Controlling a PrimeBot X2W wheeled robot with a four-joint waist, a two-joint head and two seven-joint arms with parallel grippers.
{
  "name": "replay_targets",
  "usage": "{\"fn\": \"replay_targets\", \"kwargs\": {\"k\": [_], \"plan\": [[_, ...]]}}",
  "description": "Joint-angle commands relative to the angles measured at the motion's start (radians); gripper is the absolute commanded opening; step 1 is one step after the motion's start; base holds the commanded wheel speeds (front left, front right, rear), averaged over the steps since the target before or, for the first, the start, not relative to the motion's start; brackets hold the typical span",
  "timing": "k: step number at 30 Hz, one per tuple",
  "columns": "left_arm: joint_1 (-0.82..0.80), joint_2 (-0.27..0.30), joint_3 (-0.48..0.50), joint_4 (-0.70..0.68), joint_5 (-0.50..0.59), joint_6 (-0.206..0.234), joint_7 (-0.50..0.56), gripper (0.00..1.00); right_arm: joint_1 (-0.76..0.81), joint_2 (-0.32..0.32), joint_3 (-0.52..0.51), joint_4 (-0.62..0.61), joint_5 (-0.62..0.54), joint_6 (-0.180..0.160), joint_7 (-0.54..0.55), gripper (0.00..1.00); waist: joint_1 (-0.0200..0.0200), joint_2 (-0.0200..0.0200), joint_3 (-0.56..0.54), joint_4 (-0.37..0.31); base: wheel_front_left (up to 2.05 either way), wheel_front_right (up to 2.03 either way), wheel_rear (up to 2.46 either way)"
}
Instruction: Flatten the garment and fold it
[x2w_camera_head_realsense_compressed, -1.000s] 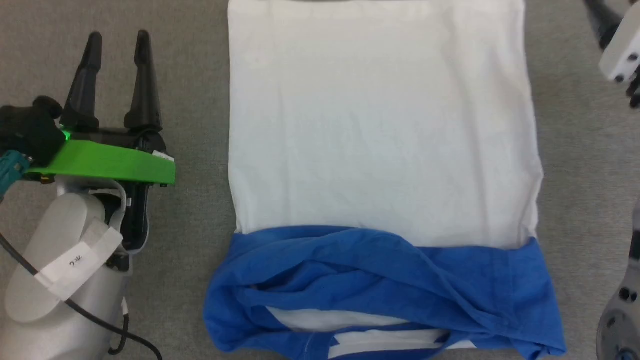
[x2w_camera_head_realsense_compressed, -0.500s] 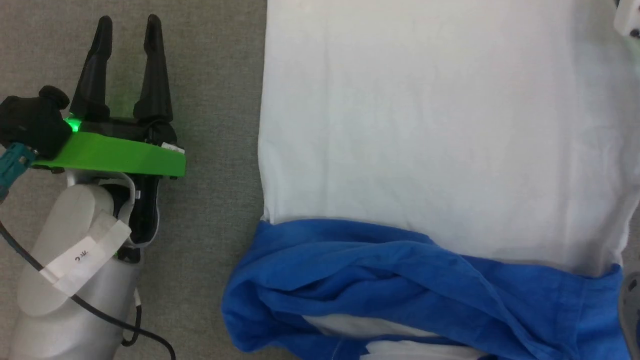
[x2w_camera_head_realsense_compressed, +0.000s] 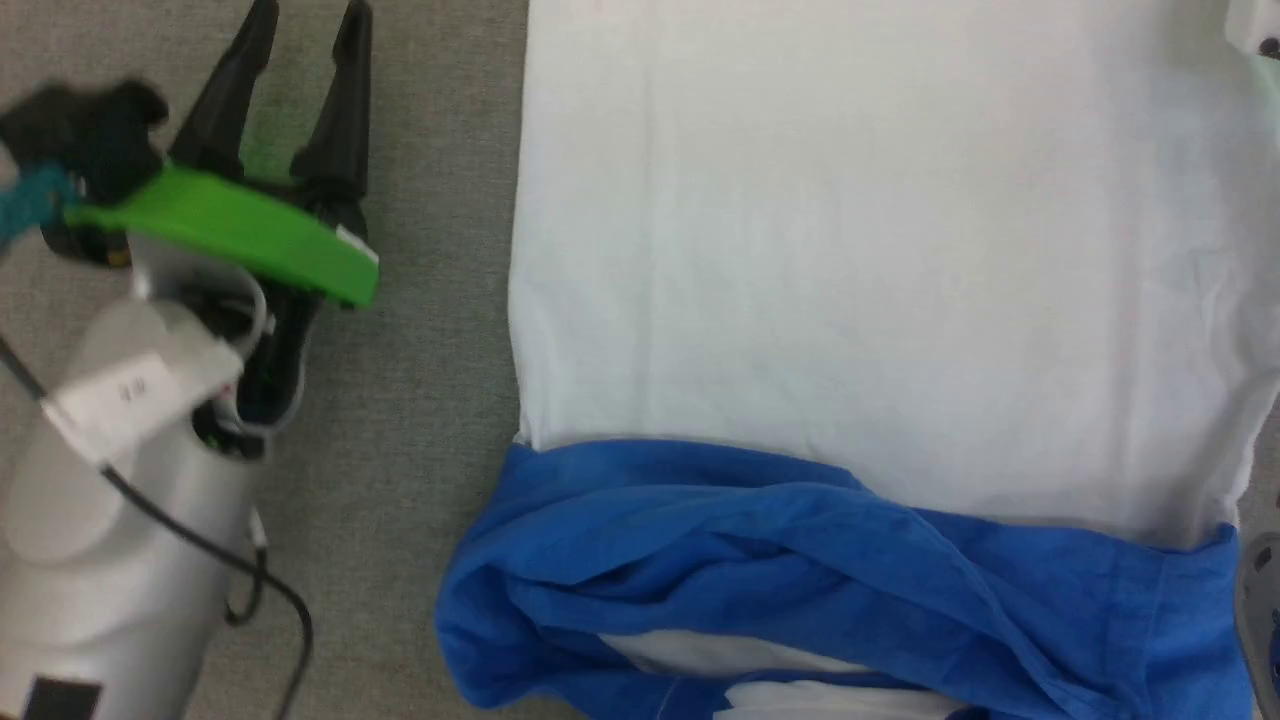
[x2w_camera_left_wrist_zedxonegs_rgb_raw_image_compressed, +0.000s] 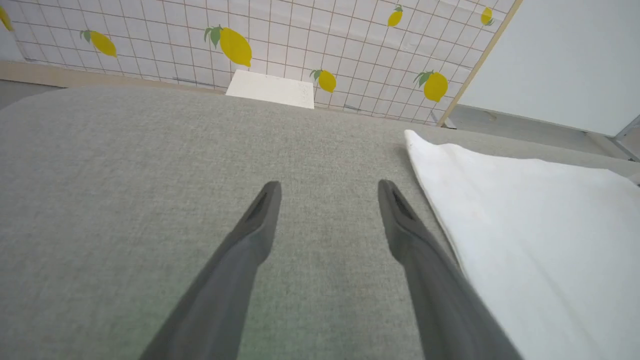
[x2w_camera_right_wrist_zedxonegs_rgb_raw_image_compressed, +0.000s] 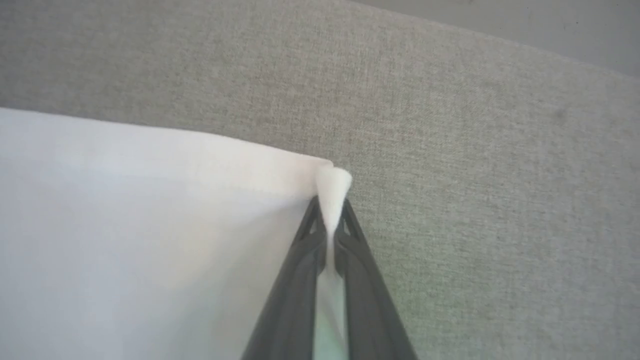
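Though mostly out of frame overhead, right hand (x2w_camera_right_wrist_zedxonegs_rgb_raw_image_compressed: 330, 220) tight on garment (x2w_camera_right_wrist_zedxonegs_rgb_raw_image_compressed: 150, 225) corner; left hand (x2w_camera_left_wrist_zedxonegs_rgb_raw_image_compressed: 328, 184) spread alongside.

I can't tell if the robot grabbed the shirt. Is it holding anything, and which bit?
The right gripper pinches the shirt by a white corner. The left gripper is open, holding nothing.

1. The soft long-sleeved shirt (x2w_camera_head_realsense_compressed: 800, 250) is showing a white body and bright blue sleeves.
2. The woven fabric bench (x2w_camera_head_realsense_compressed: 430, 400) is looking plain grey.
3. The tiled wall (x2w_camera_left_wrist_zedxonegs_rgb_raw_image_compressed: 150, 30) is displaying yellow lemons on a white grid.
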Motion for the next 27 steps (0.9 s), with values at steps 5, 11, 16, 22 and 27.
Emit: {"fn": "replay_targets", "kwargs": {"k": [5,11,16,22,27], "plan": [[-0.242,0.046,-0.037,0.041,-0.071,-0.006,0.313,1.0,0.019,0.007,0.032,-0.008,0.027,-0.002,0.004,0.0,-0.0002,0.0,-0.008,-0.039,0.0,0.0,0.0],[-0.478,0.045,-0.113,0.14,-0.12,0.02,0.663,1.0,0.005,0.012,0.078,-0.019,0.053,-0.002,0.005,0.0,-0.0002,0.0,0.011,-0.082,0.0,0.0,0.0],[-0.581,0.049,-0.176,0.221,-0.105,0.026,0.824,1.0,-0.005,0.022,0.119,-0.022,0.079,-0.002,-0.011,0.0,-0.0002,0.0,0.031,-0.117,0.0,0.0,0.0],[-0.618,0.058,-0.203,0.294,-0.097,0.029,0.89,1.0,-0.016,0.025,0.171,-0.013,0.117,-0.002,-0.032,0.0,-0.0002,0.0,0.052,-0.153,0.0,0.0,0.0],[-0.613,0.067,-0.23,0.327,-0.081,0.024,0.913,1.0,-0.028,0.01,0.194,-0.004,0.136,-0.002,-0.044,0.0,-0.0002,0.0,0.066,-0.159,0.0,0.0,0.0]]}}
